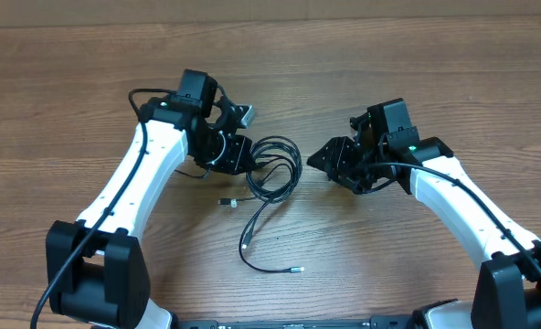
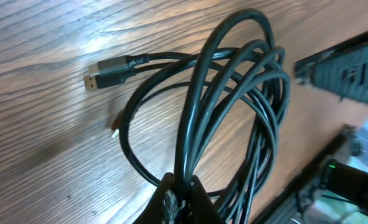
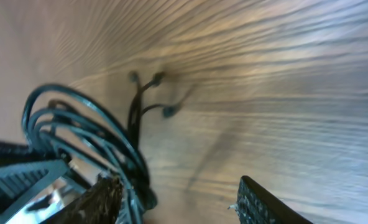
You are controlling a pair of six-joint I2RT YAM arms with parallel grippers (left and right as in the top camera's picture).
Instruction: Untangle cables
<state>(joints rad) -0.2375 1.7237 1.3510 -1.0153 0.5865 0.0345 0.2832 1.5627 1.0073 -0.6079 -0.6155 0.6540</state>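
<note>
Closest to my left wrist camera, my left gripper [image 2: 181,200] is pinched tight on several strands of the cables [image 2: 234,93], which fan upward from my fingertips in a tall coil. One plug [image 2: 109,71] hangs in the air beside the loops.

From overhead, the coil sits mid-table between my two grippers, and loose tails trail toward my base, ending in a silver-tipped plug end [image 1: 299,270].

My left arm [image 1: 138,178] reaches up and inward, wrist turned toward the coil.

My right gripper [image 3: 178,194] has its fingers partly open with nothing clamped. The coil runs just beside one finger [image 3: 103,196]. My right arm [image 1: 458,201] mirrors the left, angled inward, its gripper pointing at the coil.
</note>
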